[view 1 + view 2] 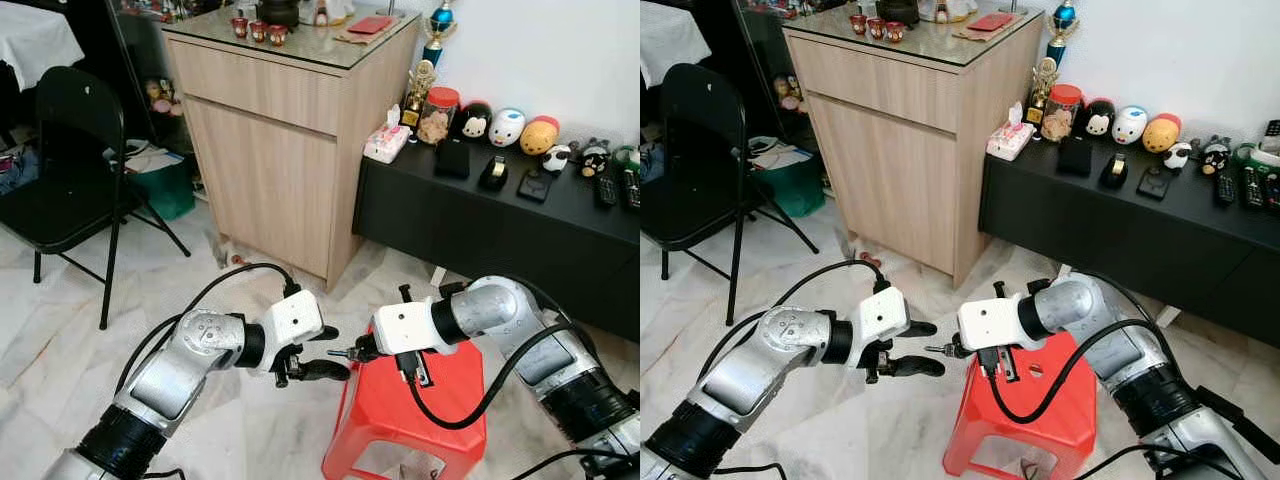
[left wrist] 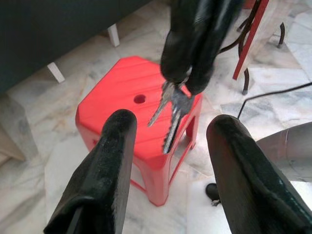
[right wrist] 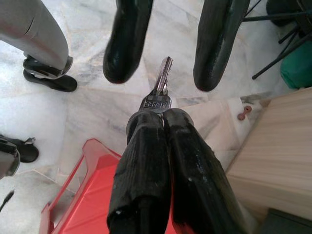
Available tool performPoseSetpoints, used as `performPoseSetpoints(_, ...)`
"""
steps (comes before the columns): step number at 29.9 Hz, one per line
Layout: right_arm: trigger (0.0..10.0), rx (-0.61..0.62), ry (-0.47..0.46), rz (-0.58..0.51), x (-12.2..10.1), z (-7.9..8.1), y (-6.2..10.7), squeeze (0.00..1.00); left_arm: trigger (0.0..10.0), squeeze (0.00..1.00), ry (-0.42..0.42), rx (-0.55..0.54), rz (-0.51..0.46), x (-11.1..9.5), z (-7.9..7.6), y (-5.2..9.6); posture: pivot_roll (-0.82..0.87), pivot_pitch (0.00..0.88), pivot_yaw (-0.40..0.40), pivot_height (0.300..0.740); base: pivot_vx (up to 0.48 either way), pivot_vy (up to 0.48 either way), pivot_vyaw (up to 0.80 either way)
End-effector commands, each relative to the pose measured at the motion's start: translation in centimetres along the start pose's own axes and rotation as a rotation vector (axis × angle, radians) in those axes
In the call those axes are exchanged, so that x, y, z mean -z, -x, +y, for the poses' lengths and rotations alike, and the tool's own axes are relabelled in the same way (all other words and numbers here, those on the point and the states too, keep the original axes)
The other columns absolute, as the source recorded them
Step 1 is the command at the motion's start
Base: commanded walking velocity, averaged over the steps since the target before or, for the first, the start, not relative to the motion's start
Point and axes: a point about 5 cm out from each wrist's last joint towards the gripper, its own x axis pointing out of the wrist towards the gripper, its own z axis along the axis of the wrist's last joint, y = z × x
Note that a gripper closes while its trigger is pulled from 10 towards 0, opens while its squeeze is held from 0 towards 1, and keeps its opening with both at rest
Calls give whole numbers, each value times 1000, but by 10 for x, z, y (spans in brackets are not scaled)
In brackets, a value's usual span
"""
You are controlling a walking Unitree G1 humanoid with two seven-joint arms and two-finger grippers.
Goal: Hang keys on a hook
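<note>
— Two grippers meet above a marble floor (image 1: 60,340). What sits between them?

— A small bunch of silver keys (image 2: 170,109). The right gripper (image 3: 155,127) has its two black fingers pressed tight together on the heads of the keys, and the toothed blades stick out past the fingertips. One head is flat and stamped with lettering too small to read; in the left wrist view two blades fan apart slightly and hang down.

— And the left gripper?

— The left gripper (image 1: 325,352) is spread wide, one finger on either side of the keys, not touching them. In the right wrist view its fingertips (image 3: 124,44) flank the key tip with a gap on both sides.

— Where does this take place?

— Just off the left edge of a red plastic stool (image 1: 440,420) with a round hole in its top. The keys are held in the air, between the stool and the left gripper. Behind stands a tall wooden cabinet (image 1: 270,150) with a glass top, and beside it a low black sideboard (image 1: 500,230) lined with small figurines, a jar and a tissue box (image 1: 386,143). A black folding chair (image 1: 70,170) stands to the left, well apart from the arms.
</note>
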Motion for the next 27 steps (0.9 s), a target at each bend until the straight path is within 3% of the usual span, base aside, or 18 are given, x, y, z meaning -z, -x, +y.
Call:
performPoseSetpoints(1,10000,-9,17,-8,-4,2,1,0,10000,0,-4,-11,17,-2,3,0,138,32,-26,736,0,0,0)
performPoseSetpoints(9,10000,-10,25,-14,-7,1,0,0,10000,0,5,-30,18,1,6,-1,140,31,-27,736,0,0,0)
performPoseSetpoints(11,10000,-8,25,-11,-6,1,0,0,6000,0,10,-31,16,1,7,0,139,31,-27,736,0,0,0)
performPoseSetpoints(12,10000,-7,25,-11,-7,1,0,0,4510,0,10,-32,18,1,7,0,139,31,-27,736,0,0,0)
performPoseSetpoints(13,10000,-6,25,-11,-7,1,0,0,3765,0,10,-34,19,1,7,0,139,31,-27,736,0,0,0)
performPoseSetpoints(19,10000,-10,25,-14,-7,2,-1,0,3255,0,13,-35,12,0,8,0,141,31,-27,736,0,0,0)
performPoseSetpoints(21,10000,-11,25,-13,-7,3,-2,0,1490,0,13,-30,9,0,7,-1,140,31,-26,736,0,0,0)
performPoseSetpoints(22,10000,-11,26,-12,-7,3,-2,0,0,0,13,-29,10,0,7,-1,140,31,-26,736,0,0,0)
performPoseSetpoints(27,10000,-11,25,-8,-6,3,-2,0,0,0,17,-19,6,-1,6,-1,140,30,-26,736,0,0,0)
